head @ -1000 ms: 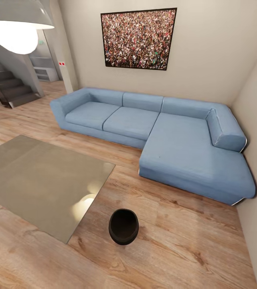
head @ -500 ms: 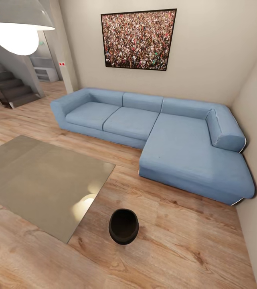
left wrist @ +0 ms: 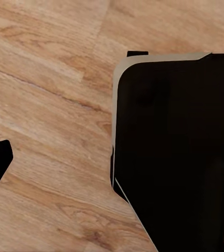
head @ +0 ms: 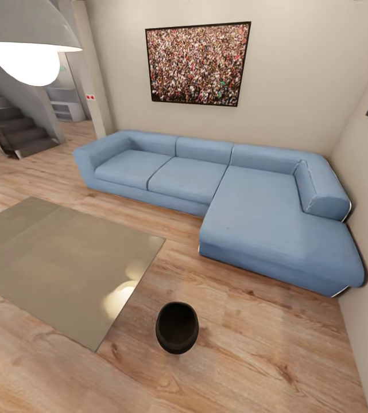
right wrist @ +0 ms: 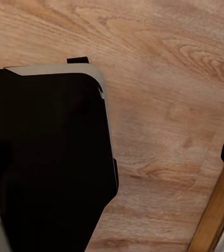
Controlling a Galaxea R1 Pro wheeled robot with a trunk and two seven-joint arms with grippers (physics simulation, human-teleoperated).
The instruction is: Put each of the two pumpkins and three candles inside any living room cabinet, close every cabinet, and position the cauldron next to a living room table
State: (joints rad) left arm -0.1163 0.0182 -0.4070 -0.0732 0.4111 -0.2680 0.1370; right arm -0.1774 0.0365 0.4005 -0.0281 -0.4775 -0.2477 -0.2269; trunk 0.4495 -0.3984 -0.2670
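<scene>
The cauldron [head: 177, 327] stands upright on the wood floor [head: 264, 344], just beside the near corner of the table [head: 63, 258] — apart, not touching; it lies centred ahead, favouring neither arm; the state of either gripper cannot be told.

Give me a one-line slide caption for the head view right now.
Black cauldron standing on the wooden floor just off the corner of the glossy low table, blue corner sofa behind.
</scene>
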